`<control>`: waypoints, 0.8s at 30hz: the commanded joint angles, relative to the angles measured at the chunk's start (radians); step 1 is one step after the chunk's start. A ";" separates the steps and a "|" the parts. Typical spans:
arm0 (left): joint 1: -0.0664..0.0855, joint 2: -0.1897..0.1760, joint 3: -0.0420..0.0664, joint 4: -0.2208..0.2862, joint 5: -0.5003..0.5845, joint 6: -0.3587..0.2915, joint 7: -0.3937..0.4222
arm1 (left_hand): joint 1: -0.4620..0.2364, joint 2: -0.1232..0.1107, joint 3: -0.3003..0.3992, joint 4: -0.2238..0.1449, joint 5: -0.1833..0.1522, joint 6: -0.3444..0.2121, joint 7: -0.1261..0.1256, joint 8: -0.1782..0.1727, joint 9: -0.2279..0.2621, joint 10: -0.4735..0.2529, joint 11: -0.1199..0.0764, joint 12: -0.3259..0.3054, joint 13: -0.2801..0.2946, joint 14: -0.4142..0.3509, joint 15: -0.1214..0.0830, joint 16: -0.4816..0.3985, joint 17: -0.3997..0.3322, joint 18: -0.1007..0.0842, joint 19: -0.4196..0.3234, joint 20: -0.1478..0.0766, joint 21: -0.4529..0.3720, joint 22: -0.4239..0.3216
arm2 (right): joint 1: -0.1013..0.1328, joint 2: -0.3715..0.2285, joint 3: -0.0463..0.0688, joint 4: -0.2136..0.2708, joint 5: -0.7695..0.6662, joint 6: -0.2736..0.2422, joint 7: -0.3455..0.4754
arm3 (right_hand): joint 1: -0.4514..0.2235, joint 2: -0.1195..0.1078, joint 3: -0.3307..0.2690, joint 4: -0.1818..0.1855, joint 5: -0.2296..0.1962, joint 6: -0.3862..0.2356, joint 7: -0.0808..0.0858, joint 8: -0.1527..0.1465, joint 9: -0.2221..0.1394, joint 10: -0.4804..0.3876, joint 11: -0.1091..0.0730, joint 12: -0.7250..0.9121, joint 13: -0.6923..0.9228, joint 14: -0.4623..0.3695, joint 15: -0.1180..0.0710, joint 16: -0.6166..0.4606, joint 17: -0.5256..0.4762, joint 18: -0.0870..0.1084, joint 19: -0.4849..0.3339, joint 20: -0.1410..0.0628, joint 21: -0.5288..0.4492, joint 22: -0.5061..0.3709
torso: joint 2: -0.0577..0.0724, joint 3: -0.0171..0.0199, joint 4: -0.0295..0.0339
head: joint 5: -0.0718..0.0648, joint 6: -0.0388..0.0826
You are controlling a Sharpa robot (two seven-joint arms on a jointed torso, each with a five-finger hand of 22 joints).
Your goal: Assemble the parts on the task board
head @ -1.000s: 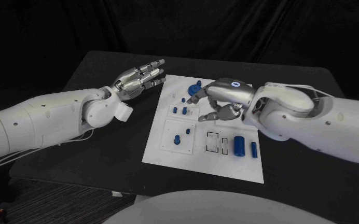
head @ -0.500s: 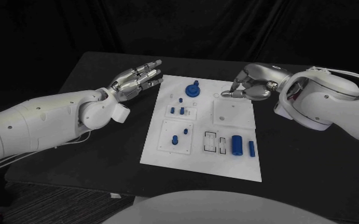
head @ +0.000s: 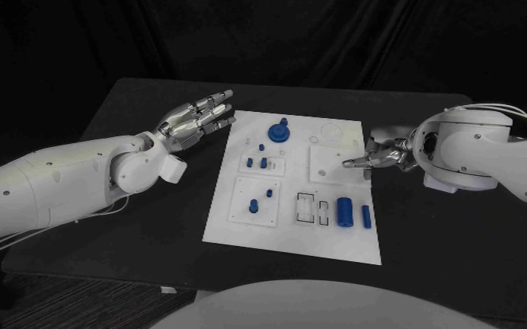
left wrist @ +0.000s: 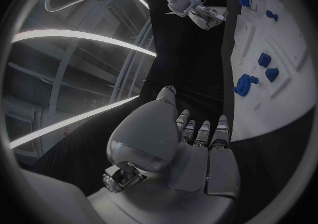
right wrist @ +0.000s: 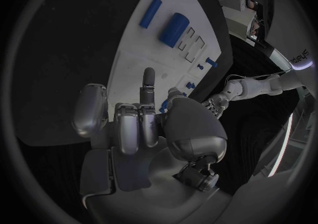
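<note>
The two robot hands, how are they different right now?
The left hand hovers beside the white board's left edge with its fingers stretched out flat; the right hand sits at the board's right edge with most fingers curled in and one pointing at the board. Both are silver, on white arms, and hold nothing.

Black worktop (head: 143,215) is filling the lower half of the head view, its rounded far corners sitting toward upper left and upper right of the frame. Dark curtain (head: 275,24) is hanging in soft vertical folds across the whole top of the frame, behind the worktop. A strip of dark ribbed floor (head: 66,306) is showing at the lower left corner. In the left wrist view, long pale light strips (left wrist: 79,38) are arcing across the upper left.
</note>
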 commanded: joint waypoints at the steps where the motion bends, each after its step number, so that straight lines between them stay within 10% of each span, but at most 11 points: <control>1: -0.001 0.001 0.001 0.003 0.004 0.005 0.007 | 0.010 0.000 0.003 -0.006 0.003 -0.002 0.002 0.005 0.001 0.000 0.009 0.003 0.001 0.001 0.007 -0.004 -0.001 0.008 0.000 0.009 0.005 -0.002 | -0.005 0.002 0.000 0.001 0.031 0.115 -0.091 | -0.009 0.001 -0.005 0.000 -0.006 0.006 0.002 -0.006 0.001 0.104 -0.005 0.002 0.263 0.102 -0.007 0.002 0.263 -0.005 0.019 -0.005 0.008 0.158 | 0.000 -0.0017 0.0005 | 0.002 0.000; 24: -0.002 0.002 0.001 -0.002 0.004 0.011 0.004 | 0.010 0.001 0.003 -0.008 0.004 -0.001 0.005 0.006 0.001 0.001 0.011 0.003 0.001 0.001 0.008 -0.004 -0.001 0.008 0.000 0.010 0.005 -0.002 | -0.058 0.021 0.001 0.024 0.045 0.098 -0.090 | 0.012 -0.014 -0.009 -0.018 -0.014 0.010 0.002 -0.019 0.005 0.104 -0.005 0.002 0.263 0.096 -0.007 -0.013 0.231 0.002 0.004 -0.005 -0.019 0.149 | 0.000 -0.0023 0.0009 | -0.001 0.000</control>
